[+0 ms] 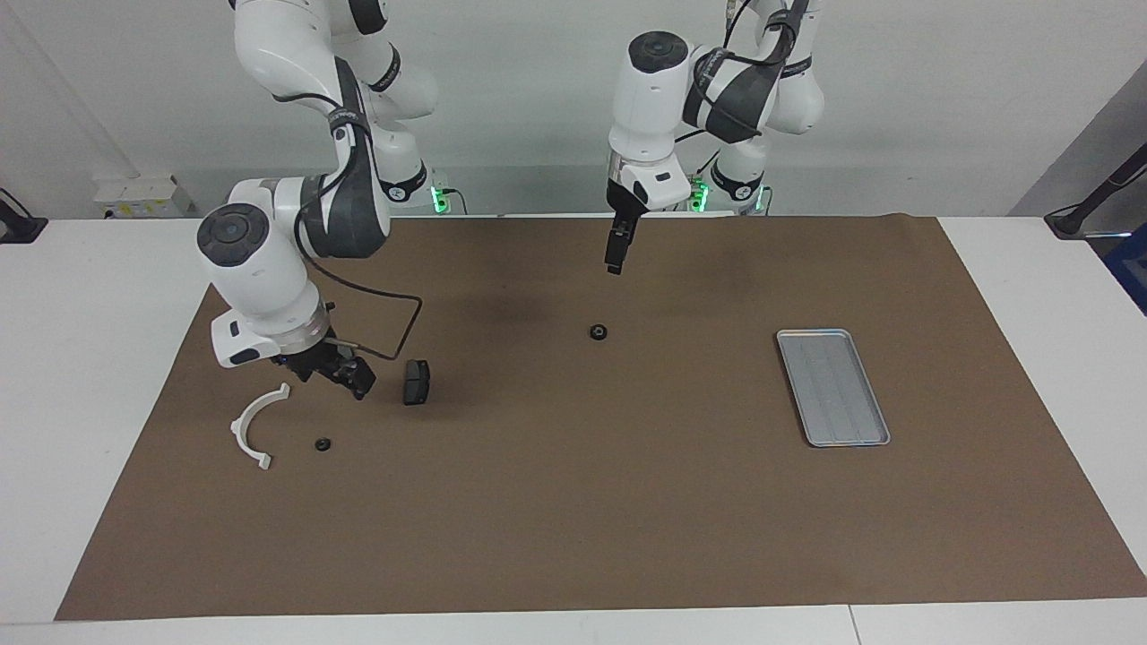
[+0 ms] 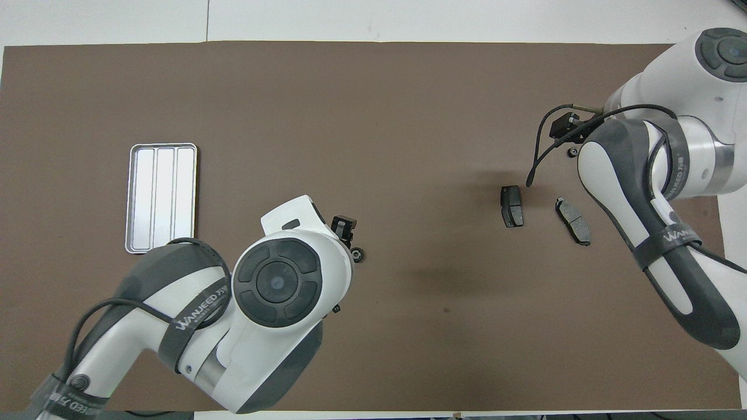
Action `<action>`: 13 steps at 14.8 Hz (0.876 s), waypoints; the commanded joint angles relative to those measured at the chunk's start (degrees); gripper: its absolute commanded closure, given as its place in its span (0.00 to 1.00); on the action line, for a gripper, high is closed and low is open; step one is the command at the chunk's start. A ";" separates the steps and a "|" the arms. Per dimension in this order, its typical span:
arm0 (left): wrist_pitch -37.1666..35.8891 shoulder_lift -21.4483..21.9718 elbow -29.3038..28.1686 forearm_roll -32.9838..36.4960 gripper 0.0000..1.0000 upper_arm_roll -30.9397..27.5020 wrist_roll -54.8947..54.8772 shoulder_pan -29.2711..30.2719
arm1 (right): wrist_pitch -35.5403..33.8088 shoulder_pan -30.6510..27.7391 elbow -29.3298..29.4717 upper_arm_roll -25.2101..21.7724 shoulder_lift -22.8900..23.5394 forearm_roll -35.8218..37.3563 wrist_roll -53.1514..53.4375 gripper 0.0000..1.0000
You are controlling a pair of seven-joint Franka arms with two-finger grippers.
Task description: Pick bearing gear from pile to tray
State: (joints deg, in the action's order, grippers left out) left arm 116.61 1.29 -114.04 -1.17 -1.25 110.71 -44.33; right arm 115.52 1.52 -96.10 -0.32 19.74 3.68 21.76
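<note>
Silver-grey tray (image 1: 832, 386) with faintly ribbed floor, white arc (image 1: 254, 424), dark grey, perhaps black, brake pad (image 1: 416, 382), brown mat (image 1: 573, 502).

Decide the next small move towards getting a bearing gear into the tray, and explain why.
Probably lower the left gripper onto the bearing gear at mid-mat: it hangs over it, jaws open and empty, while the tray holds nothing. The right gripper is well above the other bearing gear.

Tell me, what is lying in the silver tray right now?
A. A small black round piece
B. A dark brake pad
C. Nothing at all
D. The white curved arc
C: the tray shows only its bare ribbed floor in both views, while every loose part lies on the brown mat.
</note>
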 commanded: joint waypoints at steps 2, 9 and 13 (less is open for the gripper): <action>6.42 -1.56 -3.46 -0.42 0.00 -1.21 3.37 -2.51 | 5.67 -2.04 -1.99 0.76 2.31 1.85 -2.33 0.02; 10.91 -5.77 -6.46 1.61 0.00 -1.30 3.81 -3.57 | 11.39 -3.71 -0.23 0.76 8.90 3.43 -1.89 0.05; 14.42 -9.28 -6.46 1.78 0.00 -1.30 3.90 -3.66 | 14.55 -3.71 -0.23 0.76 10.58 3.61 -1.80 0.05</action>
State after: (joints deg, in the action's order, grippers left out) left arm 127.80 -6.22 -120.02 -0.64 -1.42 113.26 -46.36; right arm 128.42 -1.35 -97.32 -0.32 28.99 6.02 20.56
